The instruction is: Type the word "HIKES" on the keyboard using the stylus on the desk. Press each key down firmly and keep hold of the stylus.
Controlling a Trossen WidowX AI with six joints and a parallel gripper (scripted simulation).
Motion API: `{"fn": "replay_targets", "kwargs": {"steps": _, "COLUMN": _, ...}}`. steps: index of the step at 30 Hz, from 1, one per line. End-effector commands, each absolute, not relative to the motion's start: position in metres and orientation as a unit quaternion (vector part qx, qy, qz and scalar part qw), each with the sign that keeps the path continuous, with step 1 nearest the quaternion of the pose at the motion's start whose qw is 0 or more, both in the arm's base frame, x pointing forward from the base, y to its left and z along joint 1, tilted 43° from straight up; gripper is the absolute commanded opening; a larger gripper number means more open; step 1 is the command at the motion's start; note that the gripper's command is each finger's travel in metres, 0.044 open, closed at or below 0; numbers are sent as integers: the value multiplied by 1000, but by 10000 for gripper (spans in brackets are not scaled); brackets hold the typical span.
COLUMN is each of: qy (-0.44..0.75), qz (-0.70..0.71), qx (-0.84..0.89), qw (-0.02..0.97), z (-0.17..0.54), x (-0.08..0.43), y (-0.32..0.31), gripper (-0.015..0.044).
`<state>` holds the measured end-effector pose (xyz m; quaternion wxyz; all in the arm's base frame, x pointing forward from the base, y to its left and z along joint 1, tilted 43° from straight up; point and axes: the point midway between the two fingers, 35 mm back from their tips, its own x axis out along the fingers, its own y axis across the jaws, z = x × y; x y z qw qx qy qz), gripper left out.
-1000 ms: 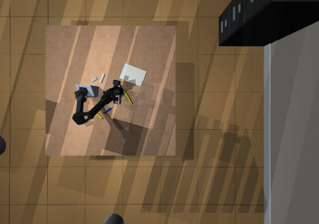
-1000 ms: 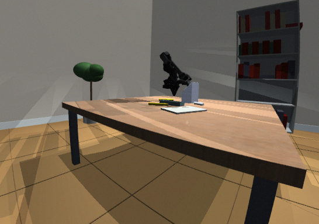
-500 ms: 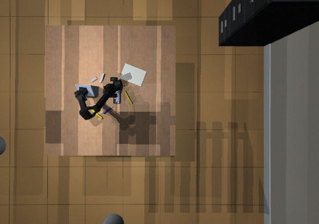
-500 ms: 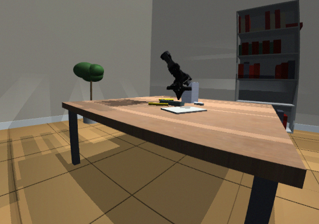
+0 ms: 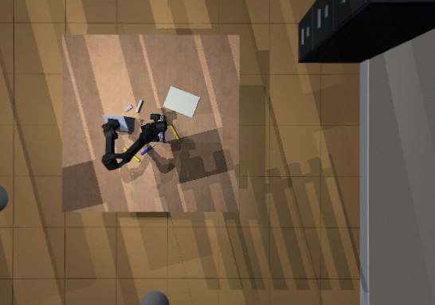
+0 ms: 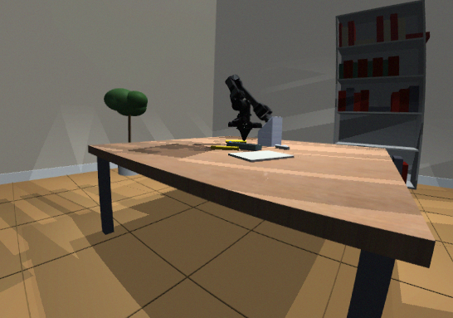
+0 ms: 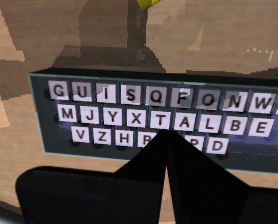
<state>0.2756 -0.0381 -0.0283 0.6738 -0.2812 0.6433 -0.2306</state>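
The keyboard (image 5: 161,137) (image 6: 253,147) (image 7: 50,142) is a dark board with three rows of white letter keys. My gripper (image 6: 244,139) (image 7: 166,136) is shut with nothing visible between its fingers. Its tips are over the keyboard, in front of the bottom row between R and P in the wrist view, and hide a key there. The H, I, S and E keys show; K is not visible. A blue stylus (image 5: 147,150) with a thin tip lies on the desk beside the keyboard, away from the gripper.
A yellow stick (image 5: 175,133) (image 6: 224,148) (image 7: 146,4) lies just beyond the keyboard. Another yellow stick (image 5: 136,158) lies near the stylus, partly under the arm. A pale pad (image 5: 182,102) (image 6: 261,155), a grey wedge-shaped block (image 6: 270,133) and two small pale pieces stand or lie nearby.
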Motion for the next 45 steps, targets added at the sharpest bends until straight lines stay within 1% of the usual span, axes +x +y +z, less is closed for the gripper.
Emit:
{"fn": "replay_targets", "kwargs": {"steps": 1, "qy": 644, "qz": -229, "qx": -283, "qw": 673, "z": -21, "x": 277, "y": -46, "gripper": 0}}
{"fn": "replay_targets", "kwargs": {"steps": 5, "qy": 643, "qz": -230, "qx": -284, "qw": 673, "z": 12, "x": 279, "y": -82, "gripper": 0}}
{"fn": "replay_targets", "kwargs": {"steps": 15, "qy": 643, "qz": -231, "qx": -284, "qw": 673, "z": 14, "x": 279, "y": -84, "gripper": 0}}
{"fn": "replay_targets", "kwargs": {"steps": 21, "qy": 644, "qz": -230, "qx": -284, "qw": 672, "z": -4, "x": 248, "y": -68, "gripper": 0}}
{"fn": "replay_targets", "kwargs": {"steps": 31, "qy": 644, "qz": -230, "qx": -284, "qw": 672, "z": -5, "x": 249, "y": -66, "gripper": 0}}
{"fn": "replay_targets", "kwargs": {"steps": 37, "qy": 644, "qz": -229, "qx": -283, "qw": 673, "z": -51, "x": 245, "y": -16, "gripper": 0}}
{"fn": "replay_targets", "kwargs": {"steps": 45, "qy": 644, "qz": -229, "qx": -283, "qw": 673, "z": -53, "x": 244, "y": -15, "gripper": 0}}
